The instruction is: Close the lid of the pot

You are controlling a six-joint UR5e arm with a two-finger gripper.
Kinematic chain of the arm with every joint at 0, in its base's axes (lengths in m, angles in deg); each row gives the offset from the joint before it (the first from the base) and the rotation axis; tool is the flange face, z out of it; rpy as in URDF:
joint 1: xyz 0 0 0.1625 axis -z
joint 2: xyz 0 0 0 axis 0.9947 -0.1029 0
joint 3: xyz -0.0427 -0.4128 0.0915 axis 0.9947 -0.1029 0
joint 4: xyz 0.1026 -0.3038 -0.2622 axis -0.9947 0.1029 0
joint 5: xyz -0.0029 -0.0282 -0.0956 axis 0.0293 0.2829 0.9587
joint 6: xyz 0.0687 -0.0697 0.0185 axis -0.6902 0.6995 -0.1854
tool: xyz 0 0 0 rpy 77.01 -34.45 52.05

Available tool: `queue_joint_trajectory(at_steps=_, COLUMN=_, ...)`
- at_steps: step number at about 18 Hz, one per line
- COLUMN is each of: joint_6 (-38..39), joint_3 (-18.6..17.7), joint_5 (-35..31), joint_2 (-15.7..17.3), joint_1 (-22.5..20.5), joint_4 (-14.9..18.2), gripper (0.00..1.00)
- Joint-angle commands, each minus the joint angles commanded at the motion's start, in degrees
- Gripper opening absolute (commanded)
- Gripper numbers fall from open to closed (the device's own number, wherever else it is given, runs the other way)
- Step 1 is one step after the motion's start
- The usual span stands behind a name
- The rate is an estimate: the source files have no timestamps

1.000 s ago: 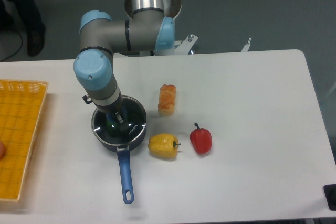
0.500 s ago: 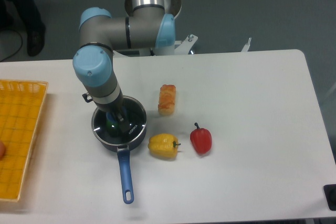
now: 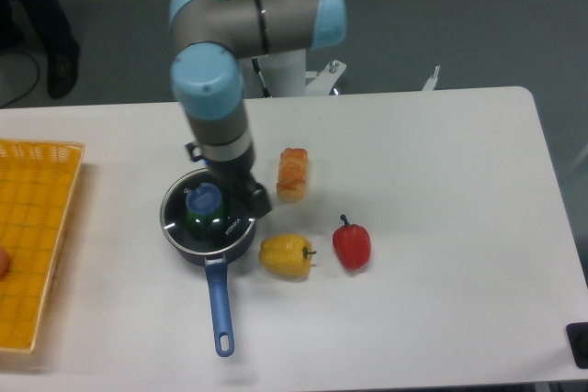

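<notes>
The dark grey pot (image 3: 231, 238) sits left of centre on the white table, its long blue handle (image 3: 219, 305) pointing toward the front edge. The glass lid (image 3: 178, 219) lies flat on the pot, with its blue knob (image 3: 204, 198) standing free. Something green shows through the glass under the knob. My gripper (image 3: 250, 199) hangs over the pot's right rim, just right of the knob. It is open and holds nothing, and its fingertips are dark and hard to tell apart.
A yellow pepper (image 3: 286, 255) lies right beside the pot, with a red pepper (image 3: 351, 244) further right. A piece of bread-like food (image 3: 292, 173) lies behind them, close to the gripper. A yellow basket (image 3: 37, 227) stands at the left edge.
The gripper has let go of the lid's knob and moved right and up, off the pot's centre. The knob now shows uncovered. The lid stays on the pot.
</notes>
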Motion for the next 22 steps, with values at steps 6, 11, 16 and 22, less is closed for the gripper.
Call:
queue_joint_trajectory(at_steps=6, joint_6=-22.7, joint_3=2.1, joint_5=0.3, joint_2=-0.4, joint_1=-10.6, joint_4=0.5, gripper=1.00)
queue_joint_trajectory(at_steps=11, joint_6=-24.7, joint_3=3.6, joint_5=0.2, joint_2=-3.6, joint_1=-15.8, joint_4=-4.0, gripper=1.00)
queue_joint_trajectory(at_steps=16, joint_6=-32.5, joint_3=6.1, joint_5=0.1, joint_2=-7.5, joint_1=-21.0, joint_4=-4.4, gripper=1.00)
queue_joint_trajectory(at_steps=22, joint_6=-37.2, joint_3=6.8, joint_5=0.1, joint_2=-8.4, joint_1=-25.3, joint_4=-4.5, gripper=1.00)
